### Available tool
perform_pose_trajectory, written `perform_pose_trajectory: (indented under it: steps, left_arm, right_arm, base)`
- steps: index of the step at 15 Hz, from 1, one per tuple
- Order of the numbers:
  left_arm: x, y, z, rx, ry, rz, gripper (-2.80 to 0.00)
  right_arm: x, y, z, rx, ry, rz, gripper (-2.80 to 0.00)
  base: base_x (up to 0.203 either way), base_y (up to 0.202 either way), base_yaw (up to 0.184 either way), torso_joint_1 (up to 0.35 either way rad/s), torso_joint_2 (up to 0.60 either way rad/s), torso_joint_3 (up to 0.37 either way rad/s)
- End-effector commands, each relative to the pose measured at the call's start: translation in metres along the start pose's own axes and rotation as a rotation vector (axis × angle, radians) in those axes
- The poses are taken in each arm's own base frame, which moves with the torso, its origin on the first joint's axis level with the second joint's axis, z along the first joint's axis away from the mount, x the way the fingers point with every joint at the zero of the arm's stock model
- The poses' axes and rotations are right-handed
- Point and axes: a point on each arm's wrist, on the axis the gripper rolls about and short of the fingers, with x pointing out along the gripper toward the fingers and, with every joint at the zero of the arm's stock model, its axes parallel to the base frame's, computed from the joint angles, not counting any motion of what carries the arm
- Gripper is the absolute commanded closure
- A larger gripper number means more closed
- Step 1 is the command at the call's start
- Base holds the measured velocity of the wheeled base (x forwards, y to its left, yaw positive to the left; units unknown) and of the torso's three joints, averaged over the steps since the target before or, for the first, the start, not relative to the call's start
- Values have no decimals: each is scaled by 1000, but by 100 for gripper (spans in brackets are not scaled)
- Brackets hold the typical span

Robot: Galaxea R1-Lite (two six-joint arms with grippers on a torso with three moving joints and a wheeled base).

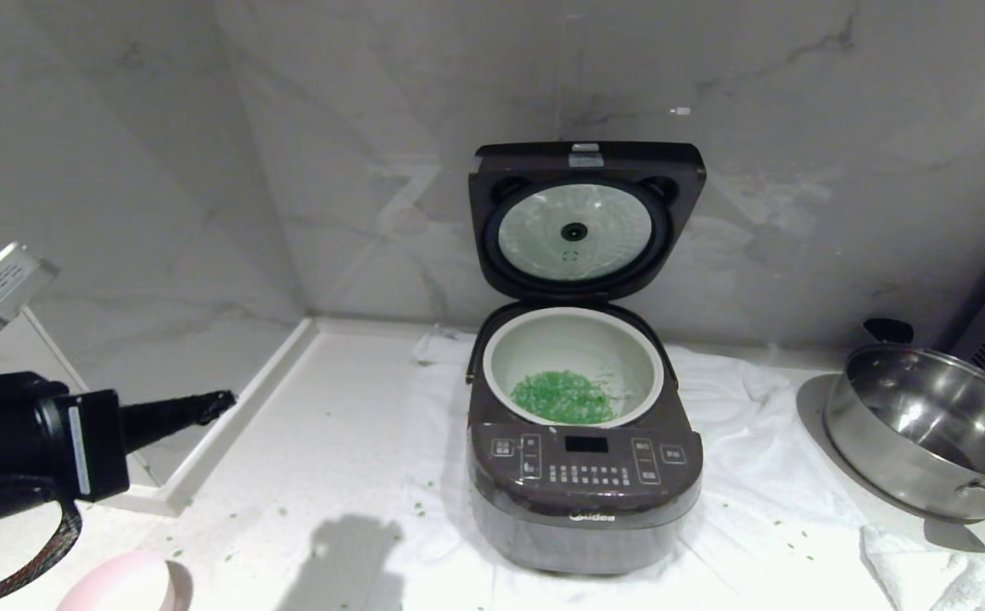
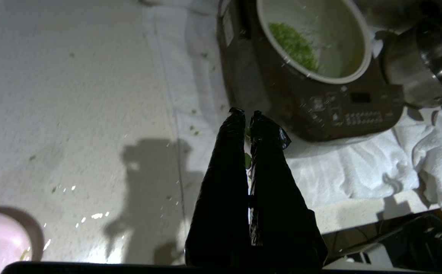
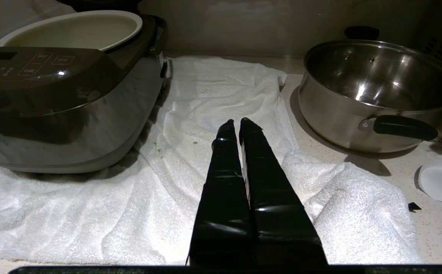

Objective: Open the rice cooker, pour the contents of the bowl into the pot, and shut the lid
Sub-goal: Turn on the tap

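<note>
The rice cooker (image 1: 585,492) stands in the middle on a white towel, its lid (image 1: 585,221) raised upright against the wall. Green bits (image 1: 562,397) lie in the white pot (image 1: 505,356). The pink bowl (image 1: 123,585) sits at the near left edge of the counter, apart from my left gripper (image 1: 219,400). That gripper hovers at the far left, well clear of the cooker, shut and empty; the left wrist view shows it as the left gripper (image 2: 246,112) above the counter beside the cooker (image 2: 312,110), with the bowl (image 2: 0,243) at the lower left. My right gripper (image 3: 234,122) is shut over the towel.
A steel pan (image 1: 925,433) with black handles sits right of the cooker. Stray green bits are scattered on the counter and towel (image 1: 763,509). A raised white ledge (image 1: 229,424) borders the counter on the left. A small white disc (image 3: 441,182) lies near the pan.
</note>
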Motion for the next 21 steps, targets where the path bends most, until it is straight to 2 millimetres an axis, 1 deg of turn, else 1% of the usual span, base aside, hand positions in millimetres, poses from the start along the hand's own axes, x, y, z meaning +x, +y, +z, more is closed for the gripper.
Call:
perform_pose_trajectory:
  steps: [1, 3, 4, 6, 9, 10, 12, 13, 14, 15, 17, 18, 19, 20, 21]
  left_arm:
    - [25, -26, 25, 18, -12, -11, 0]
    - [45, -45, 43, 6, -45, 16, 0]
    - [53, -52, 49, 1, -59, 32, 0]
    - [57, -66, 63, 4, -95, 7, 0]
    - [70, -90, 95, 7, -176, -44, 0]
    - [79, -102, 105, 5, -206, -48, 0]
    - [109, -125, 116, -11, -257, 0, 0]
    - [125, -135, 120, -28, -301, 26, 0]
    - [139, -146, 126, -57, -389, 26, 0]
    - [147, -156, 132, -83, -464, 5, 0]
    - [165, -170, 132, -103, -511, -18, 0]
    - [172, -172, 130, -105, -508, -21, 0]
    - [176, -174, 130, -110, -512, -23, 0]
    - [182, -176, 131, -121, -517, -27, 0]
    - [189, -177, 128, -136, -504, -31, 0]
  right_arm:
    - [0, 0, 0, 0, 1, 0, 0]
    - [0, 0, 0, 0, 1, 0, 0]
    - [0, 0, 0, 0, 1, 0, 0]
    - [0, 0, 0, 0, 2, 0, 0]
    - [0, 0, 0, -2, 1, 0, 0]
    - [0, 0, 0, -2, 1, 0, 0]
    - [0, 0, 0, -14, 1, 5, 0]
    - [0, 0, -1, -55, 6, 17, 0]
    - [0, 0, -1, -78, 7, 19, 0]
    - [0, 0, -1, -72, 5, 19, 0]
    - [0, 0, 0, -78, 5, 15, 0]
    - [-2, 0, 7, -74, -17, 10, 0]
    - [-5, 0, 20, -64, -54, 5, 0]
    - [-8, 0, 36, -53, -88, 1, 0]
    - [-7, 0, 52, -40, -90, 2, 0]
  base:
    - [0, 0, 0, 0, 0, 0]
    - [0, 0, 0, 0, 0, 0]
    - [0, 0, 0, 0, 0, 0]
    - [0, 0, 0, 0, 0, 0]
    - [0, 0, 0, 0, 0, 0]
    - [0, 0, 0, 0, 0, 0]
    - [0, 0, 0, 0, 0, 0]
    - [0, 0, 0, 0, 0, 0]
    - [0, 0, 0, 0, 0, 0]
    - [0, 0, 0, 0, 0, 0]
    - [0, 0, 0, 0, 0, 0]
    - [0, 0, 0, 0, 0, 0]
    - [0, 0, 0, 0, 0, 0]
    - [0, 0, 0, 0, 0, 0]
    - [0, 0, 0, 0, 0, 0]
